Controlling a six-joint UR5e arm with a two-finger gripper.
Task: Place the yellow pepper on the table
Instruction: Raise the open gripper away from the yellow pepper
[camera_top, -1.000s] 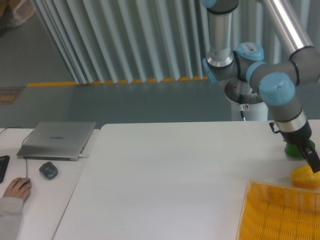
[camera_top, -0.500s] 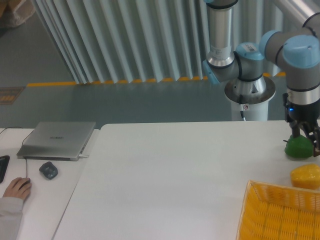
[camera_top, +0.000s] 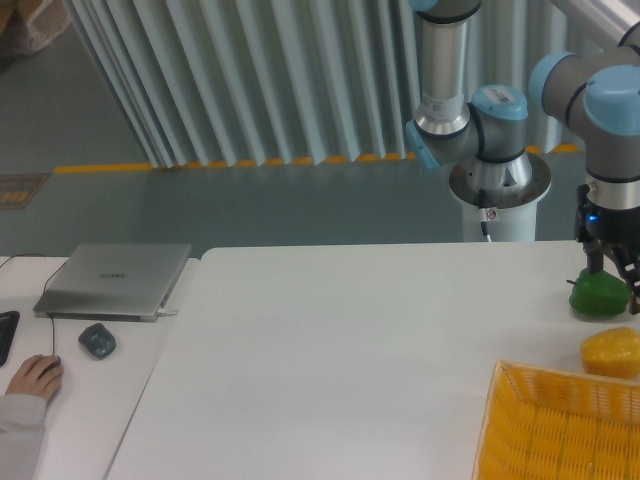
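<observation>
The yellow pepper (camera_top: 612, 352) rests on the white table (camera_top: 350, 350) near its right edge, just beyond the far rim of the yellow mesh basket. My gripper (camera_top: 612, 274) hangs above and behind it, pointing down, with its fingers open and empty. The fingers stand well above the green pepper (camera_top: 598, 298), apart from the yellow pepper.
A yellow mesh basket (camera_top: 560, 430) fills the front right corner. The arm's base (camera_top: 498, 185) stands behind the table. On the adjoining desk at the left are a grey laptop (camera_top: 115, 280), a mouse (camera_top: 97, 341) and a person's hand (camera_top: 33, 378).
A second ago my gripper was lower over the table. It has since swung upright and risen nearly straight up. The yellow pepper stays on the table.
</observation>
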